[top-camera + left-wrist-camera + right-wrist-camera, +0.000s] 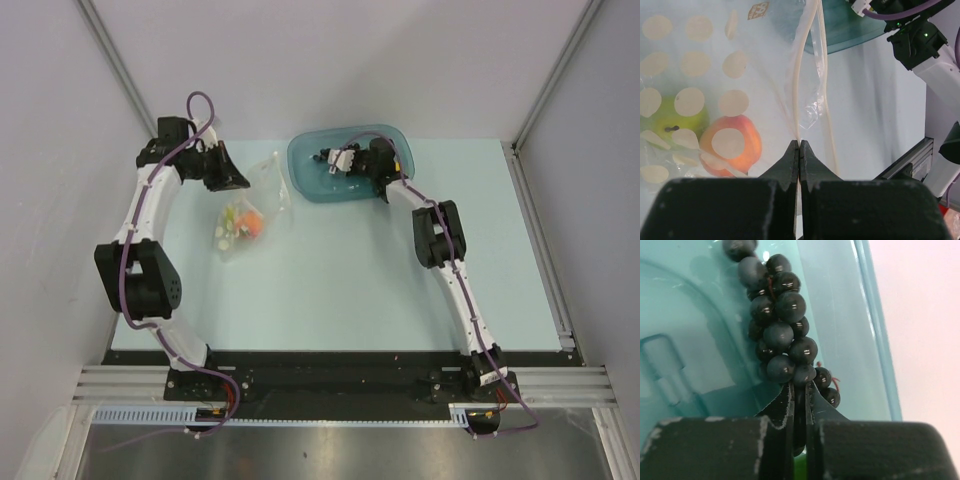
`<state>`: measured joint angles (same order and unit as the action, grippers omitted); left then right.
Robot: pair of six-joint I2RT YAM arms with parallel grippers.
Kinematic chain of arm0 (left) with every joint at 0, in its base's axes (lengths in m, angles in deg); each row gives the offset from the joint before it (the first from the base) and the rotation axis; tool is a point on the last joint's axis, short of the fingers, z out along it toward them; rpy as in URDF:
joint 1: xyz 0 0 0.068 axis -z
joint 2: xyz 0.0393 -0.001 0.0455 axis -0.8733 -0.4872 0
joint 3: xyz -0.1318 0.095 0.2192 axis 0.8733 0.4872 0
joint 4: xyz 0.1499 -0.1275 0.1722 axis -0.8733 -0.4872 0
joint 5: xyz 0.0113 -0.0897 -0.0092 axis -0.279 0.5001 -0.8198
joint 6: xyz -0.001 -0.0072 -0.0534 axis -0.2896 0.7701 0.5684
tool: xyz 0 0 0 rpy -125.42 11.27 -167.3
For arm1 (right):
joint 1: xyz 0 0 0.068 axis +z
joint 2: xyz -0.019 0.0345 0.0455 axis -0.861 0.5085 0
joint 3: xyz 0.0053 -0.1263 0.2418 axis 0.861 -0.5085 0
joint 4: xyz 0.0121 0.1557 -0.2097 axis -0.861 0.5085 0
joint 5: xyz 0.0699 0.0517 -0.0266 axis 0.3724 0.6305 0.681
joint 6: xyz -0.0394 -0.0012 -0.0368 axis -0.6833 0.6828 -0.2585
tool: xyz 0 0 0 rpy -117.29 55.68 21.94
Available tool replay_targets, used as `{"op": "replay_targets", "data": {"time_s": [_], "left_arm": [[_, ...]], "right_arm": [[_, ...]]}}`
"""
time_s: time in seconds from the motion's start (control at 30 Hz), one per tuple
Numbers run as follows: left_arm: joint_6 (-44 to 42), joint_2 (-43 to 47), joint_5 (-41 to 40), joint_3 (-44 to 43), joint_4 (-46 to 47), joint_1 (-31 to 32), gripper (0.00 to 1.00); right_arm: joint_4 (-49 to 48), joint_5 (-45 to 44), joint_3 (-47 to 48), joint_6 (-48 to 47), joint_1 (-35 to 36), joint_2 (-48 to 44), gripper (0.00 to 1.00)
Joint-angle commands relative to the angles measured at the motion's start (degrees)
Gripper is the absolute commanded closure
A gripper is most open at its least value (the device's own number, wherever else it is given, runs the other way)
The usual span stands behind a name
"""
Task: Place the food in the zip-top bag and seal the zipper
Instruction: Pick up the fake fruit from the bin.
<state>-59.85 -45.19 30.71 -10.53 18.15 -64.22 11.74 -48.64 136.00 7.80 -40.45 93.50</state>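
The left gripper [799, 146] is clamped on the pale zipper [801, 85] of the bag [243, 215], left of centre on the table [350, 290], with a peach [747, 137] inside. The right gripper [799, 390] pinches the grape bunch [782, 330] in the teal tub [305, 170], just right of the bag.

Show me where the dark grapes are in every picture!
Top external: too small to see clearly; at the right gripper, inside the teal tub.
Left wrist: not in it.
Right wrist: the grape bunch runs up the middle, its near end pinched in the right gripper.
Shared landmark: the teal tub, in all three views.
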Motion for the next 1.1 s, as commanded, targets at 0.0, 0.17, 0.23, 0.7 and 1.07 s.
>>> {"op": "replay_targets", "data": {"time_s": [0.0, 0.17, 0.23, 0.7, 1.07], "left_arm": [[-1.0, -0.4, 1.1, -3.0, 0.1, 0.0, 1.00], [-1.4, -0.5, 1.6, -3.6, -0.1, 0.0, 1.00], [-1.6, -0.5, 1.8, -3.8, -0.2, 0.0, 1.00], [-1.2, 0.8, 3.5, -1.9, 1.8, 0.6, 1.00], [0.2, 2.4, 4.7, 0.3, 4.3, 2.4, 1.00]], "right_arm": [[-6.5, 0.9, -7.0, 3.7, -0.5, -7.7, 1.00], [-9.9, 2.5, -14.2, 10.6, -0.3, -15.2, 1.00], [-11.4, 2.6, -15.8, 12.4, -0.2, -18.5, 1.00], [-14.1, 8.5, -34.5, 19.2, 2.7, -40.0, 1.00], [-9.0, 17.2, -44.0, 25.1, 10.4, -54.9, 1.00]]}}
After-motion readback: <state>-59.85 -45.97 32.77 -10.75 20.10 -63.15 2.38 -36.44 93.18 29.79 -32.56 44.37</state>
